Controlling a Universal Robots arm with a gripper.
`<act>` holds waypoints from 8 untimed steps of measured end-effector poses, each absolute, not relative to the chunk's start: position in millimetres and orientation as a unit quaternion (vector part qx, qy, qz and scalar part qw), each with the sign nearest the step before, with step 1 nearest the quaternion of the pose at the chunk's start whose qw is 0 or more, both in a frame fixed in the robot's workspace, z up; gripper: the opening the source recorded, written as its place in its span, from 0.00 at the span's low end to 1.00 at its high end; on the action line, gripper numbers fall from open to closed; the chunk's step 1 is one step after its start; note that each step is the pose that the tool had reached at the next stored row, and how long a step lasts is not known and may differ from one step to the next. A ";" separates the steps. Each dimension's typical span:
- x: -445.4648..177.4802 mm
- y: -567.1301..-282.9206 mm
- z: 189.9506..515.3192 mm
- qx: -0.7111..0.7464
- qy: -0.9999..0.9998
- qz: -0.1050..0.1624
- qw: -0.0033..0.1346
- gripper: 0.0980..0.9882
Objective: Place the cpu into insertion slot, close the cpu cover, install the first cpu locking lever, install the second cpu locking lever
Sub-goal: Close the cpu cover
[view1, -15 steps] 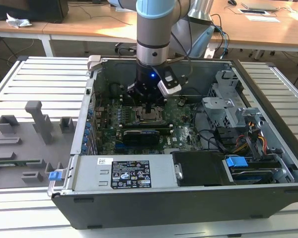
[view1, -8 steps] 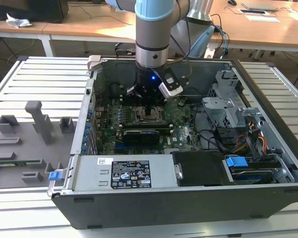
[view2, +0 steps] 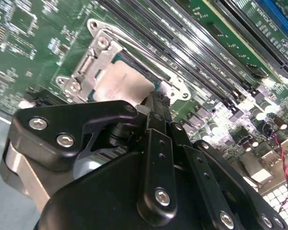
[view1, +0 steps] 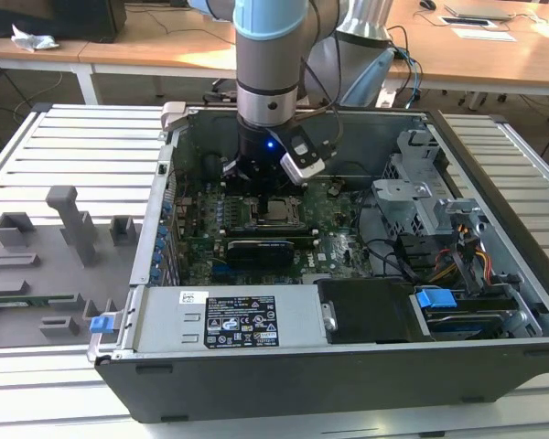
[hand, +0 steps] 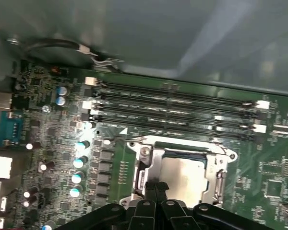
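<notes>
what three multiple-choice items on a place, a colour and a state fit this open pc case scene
1. Where is the black robot gripper? A at the square silver-rimmed insertion slot; B over the grey tray outside the case; C by the blue tab.
2. The flat circuit board around that slot is: A red; B green; C white.
3. The small flat silvery-grey cpu is: A held aloft; B on the desk; C lying in the slot.
Answers: A, it sits at the slot's edge in both wrist views; B, green shows all around; C, the slot's rim frames its top.

Insertion slot (view1: 256,215) hemmed: black card (view1: 270,249) nr, case walls (view1: 206,137) round.
</notes>
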State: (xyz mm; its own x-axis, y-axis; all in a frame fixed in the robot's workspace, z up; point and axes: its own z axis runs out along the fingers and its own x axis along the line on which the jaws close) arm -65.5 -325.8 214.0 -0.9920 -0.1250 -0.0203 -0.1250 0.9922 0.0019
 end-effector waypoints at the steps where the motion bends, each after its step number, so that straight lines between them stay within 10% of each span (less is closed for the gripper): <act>1: -67.8 -325.8 212.5 -0.065 0.998 0.002 0.010 0.01; 8: -71.4 -325.8 205.7 -0.073 0.997 0.002 0.010 0.01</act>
